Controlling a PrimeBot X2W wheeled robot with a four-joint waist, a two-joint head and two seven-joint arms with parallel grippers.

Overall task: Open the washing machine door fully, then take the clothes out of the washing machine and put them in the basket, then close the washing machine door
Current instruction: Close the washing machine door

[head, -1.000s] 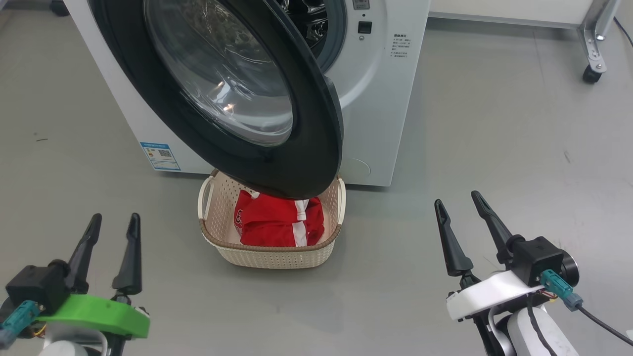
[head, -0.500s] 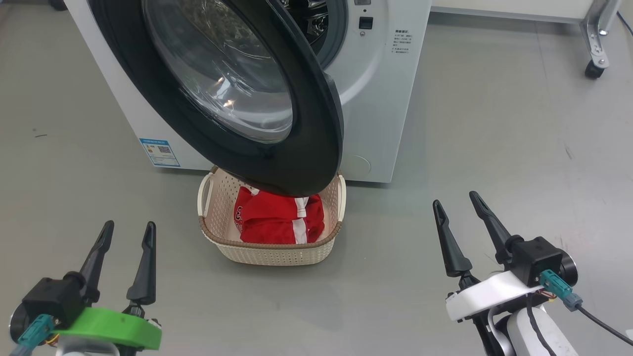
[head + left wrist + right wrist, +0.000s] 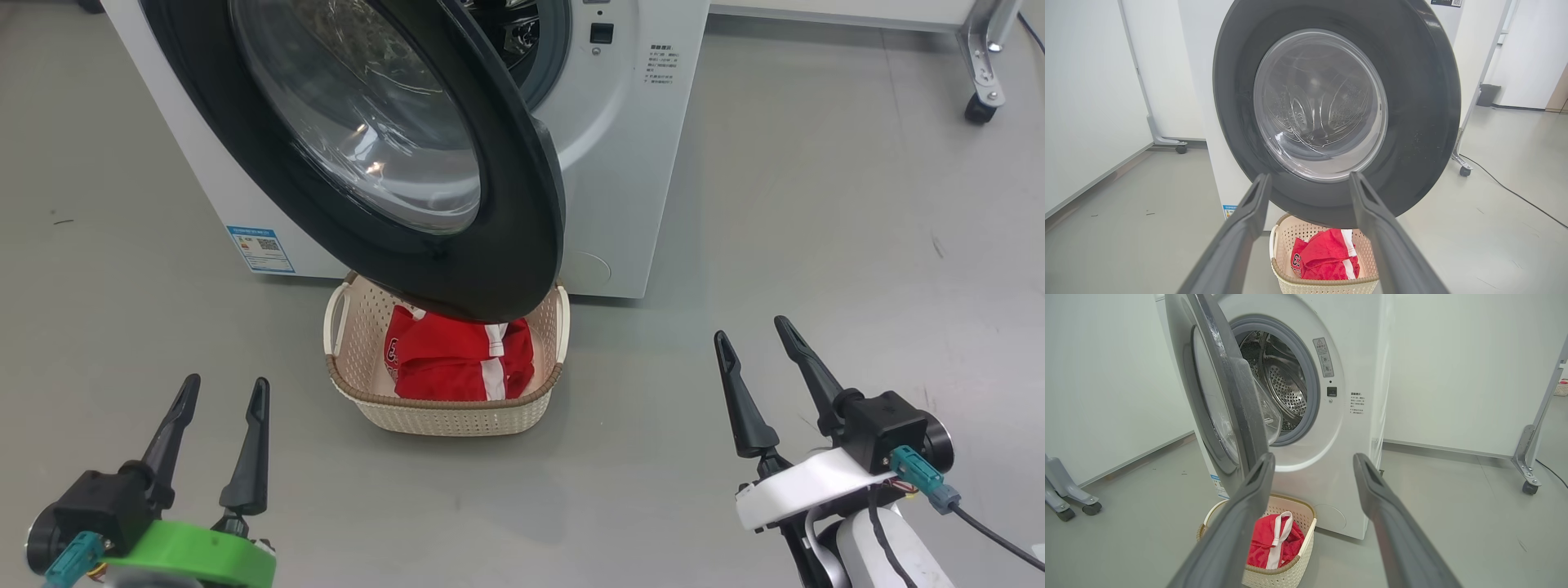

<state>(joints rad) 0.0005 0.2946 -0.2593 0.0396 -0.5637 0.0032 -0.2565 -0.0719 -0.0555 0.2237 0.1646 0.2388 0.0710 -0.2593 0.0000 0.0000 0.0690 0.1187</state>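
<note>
The washing machine door [image 3: 359,139] stood swung out wide from the washing machine [image 3: 620,163], so the first job looked done. Through the round hole I could see the shiny drum [image 3: 1286,388] with its little holes. The part I could see had no red in it. The door hid some of the drum, so I could not be sure it was empty.

The clothes [image 3: 457,363] were in the basket [image 3: 449,420]. They lay in a red heap with white stripes, down inside the cream walls. The basket sat on the floor [image 3: 816,245] right in front of the machine, and the bottom edge of the open door hung over its back part. So I think the second job was done too, or nearly.

The left gripper [image 3: 227,381] was low down, well off to the left of the basket. Its two dark fingers were spread apart with nothing between them. The right gripper [image 3: 749,328] was well off to the other side, spread wide too and holding nothing. Neither one touched the door, the basket or the clothes.

What was left, I think, was the last job: shutting the door. One gripper would have to reach the door and swing it back against the machine. The basket sat under the door, but the door looked high enough to pass over it.
</note>
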